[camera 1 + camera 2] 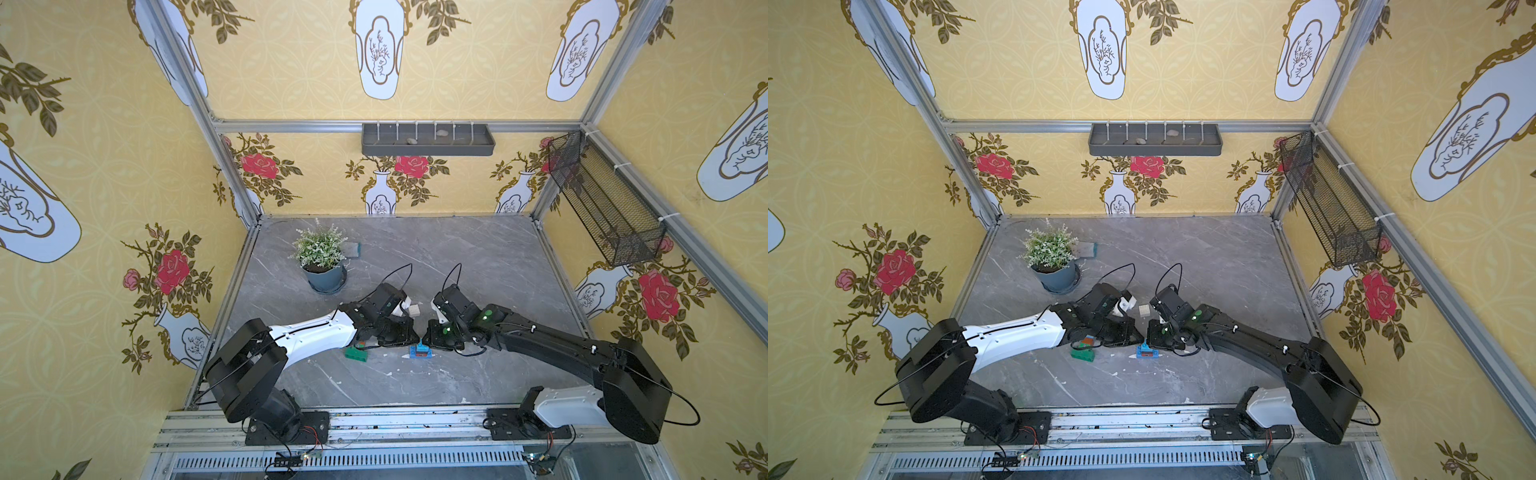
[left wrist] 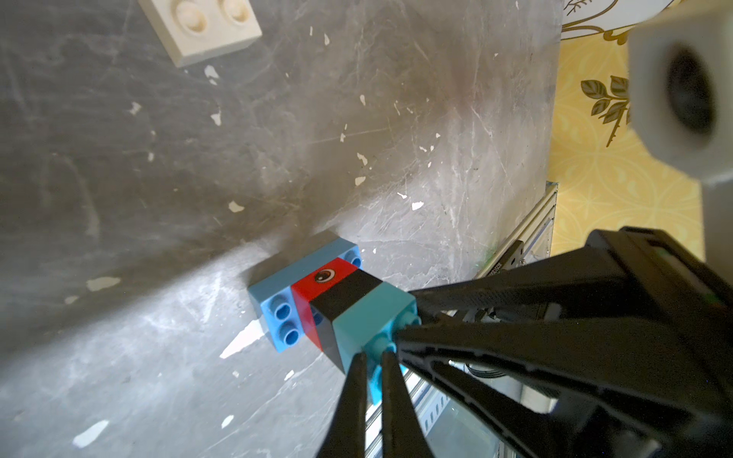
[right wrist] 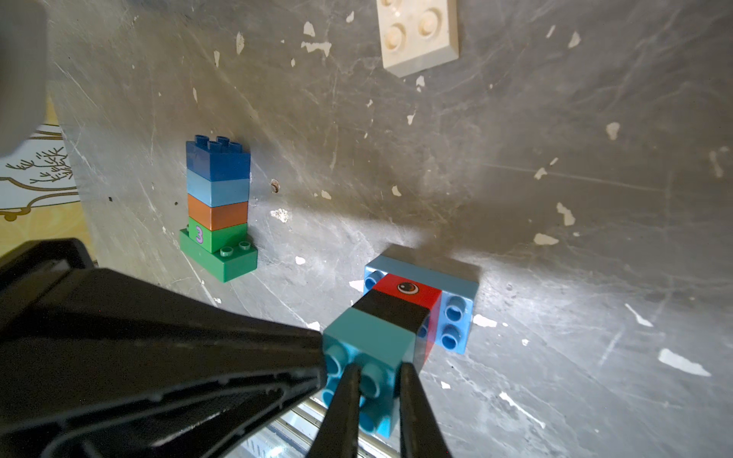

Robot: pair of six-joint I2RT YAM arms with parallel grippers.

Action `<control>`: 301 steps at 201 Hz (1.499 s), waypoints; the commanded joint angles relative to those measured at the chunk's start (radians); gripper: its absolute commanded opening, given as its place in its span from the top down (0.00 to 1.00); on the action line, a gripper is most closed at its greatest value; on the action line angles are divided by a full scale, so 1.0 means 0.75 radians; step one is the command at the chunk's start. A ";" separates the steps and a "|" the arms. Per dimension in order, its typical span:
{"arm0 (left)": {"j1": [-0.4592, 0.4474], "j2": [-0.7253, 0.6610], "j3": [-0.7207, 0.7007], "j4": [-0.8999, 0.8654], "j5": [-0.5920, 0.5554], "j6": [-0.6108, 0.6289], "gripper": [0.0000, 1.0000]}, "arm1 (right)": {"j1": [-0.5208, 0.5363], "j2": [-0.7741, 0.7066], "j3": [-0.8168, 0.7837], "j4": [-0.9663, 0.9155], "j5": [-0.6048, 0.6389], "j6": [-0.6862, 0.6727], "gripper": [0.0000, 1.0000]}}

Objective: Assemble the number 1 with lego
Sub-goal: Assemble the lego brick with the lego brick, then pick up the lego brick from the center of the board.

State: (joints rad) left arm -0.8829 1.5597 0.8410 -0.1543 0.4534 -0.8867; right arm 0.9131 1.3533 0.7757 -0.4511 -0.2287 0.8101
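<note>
Evidently the step in hand is work on a column's top. Nearest the robot's base, the left gripper (image 2: 373, 357) and the right gripper (image 3: 378, 368) are each pinched shut around a stud of the teal brick (image 3: 369, 337). It crowns a standing stack of four, over a black brick (image 3: 392, 313), a red brick (image 3: 404, 289) and a long light-blue brick (image 3: 456, 313) on the table (image 3: 555, 198). Nearby, apart, stands a stack of five: long green brick (image 3: 234, 265), green brick marked 3 (image 3: 216, 238), orange-brown brick (image 3: 218, 214), light-blue brick (image 3: 218, 188), dark-blue brick (image 3: 218, 162). Farther off one white brick (image 3: 418, 35) lies loose, making ten bricks; beyond it, one potted plant (image 1: 320, 253). Next, I judge, the columns must be joined into one tall stroke, which calls for a steady lift without toppling either base.
</note>
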 commanded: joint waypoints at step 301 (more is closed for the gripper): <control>0.028 -0.746 -0.101 -0.378 -1.000 -0.040 0.52 | -0.166 0.598 0.610 -0.175 0.254 -0.419 0.29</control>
State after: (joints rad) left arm -0.8642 1.0206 0.7837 -0.4397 -0.2512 -0.8772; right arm 0.8017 1.7500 1.1999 -0.6048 -0.0235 0.5037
